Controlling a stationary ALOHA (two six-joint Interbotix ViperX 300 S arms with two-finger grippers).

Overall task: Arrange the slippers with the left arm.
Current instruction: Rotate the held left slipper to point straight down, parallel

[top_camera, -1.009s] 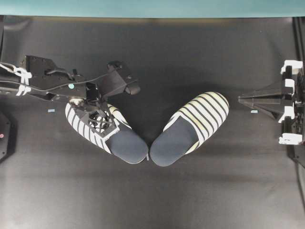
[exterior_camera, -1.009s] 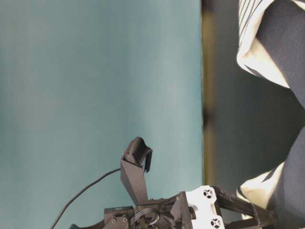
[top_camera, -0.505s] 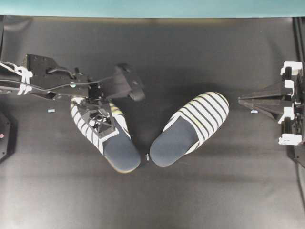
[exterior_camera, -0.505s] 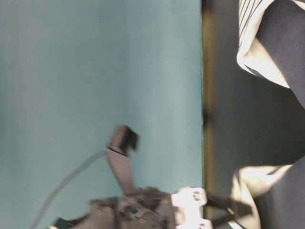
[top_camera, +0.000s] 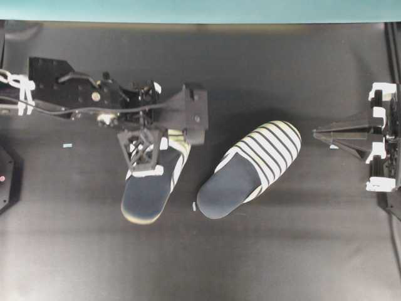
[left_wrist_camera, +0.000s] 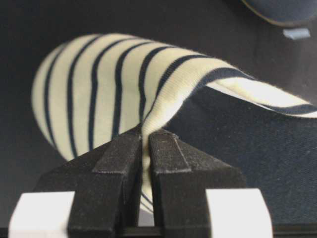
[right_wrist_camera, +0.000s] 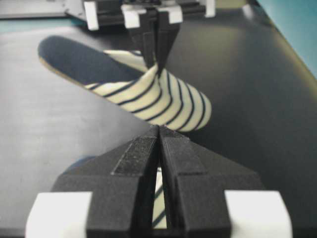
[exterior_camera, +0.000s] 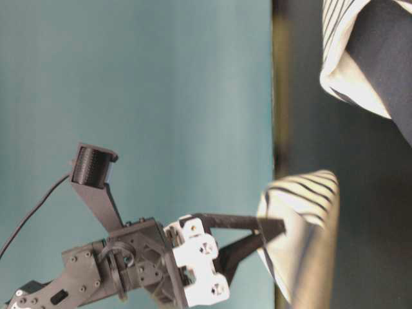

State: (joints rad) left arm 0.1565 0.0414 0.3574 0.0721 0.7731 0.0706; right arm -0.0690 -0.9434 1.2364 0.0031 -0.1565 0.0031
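The left arm's black lattice-patterned hand (top_camera: 143, 164) is pinched tight on the cream-white, navy-striped fabric upper of the left open-back slipper (top_camera: 149, 185), gripping the edge of the upper where it meets the dark navy insole. In the left wrist view the 2 black fingertips (left_wrist_camera: 166, 148) squeeze a fold of that fabric between them. The slipper appears lifted and tilted off the black desk (top_camera: 250, 263), judging by the table-level view, though how much of its sole is clear is hard to tell.

The second striped slipper (top_camera: 249, 167) lies flat on the desk just to the right, its toe angled up and right, its heel near the held slipper's heel. The right arm's black pointed hand (top_camera: 341, 135) rests with its jaws together, well apart at the desk's right edge, holding nothing.

To do this step well, the grip is only on soft fabric, so the slipper is likely to swing or sag; slow, level carrying should suit it. Turning it until its length matches its partner's, then lowering it sole-flat just beside the partner without nudging it, looks the sound course. Letting go only once the sole sits fully on the desk should stop it tipping.
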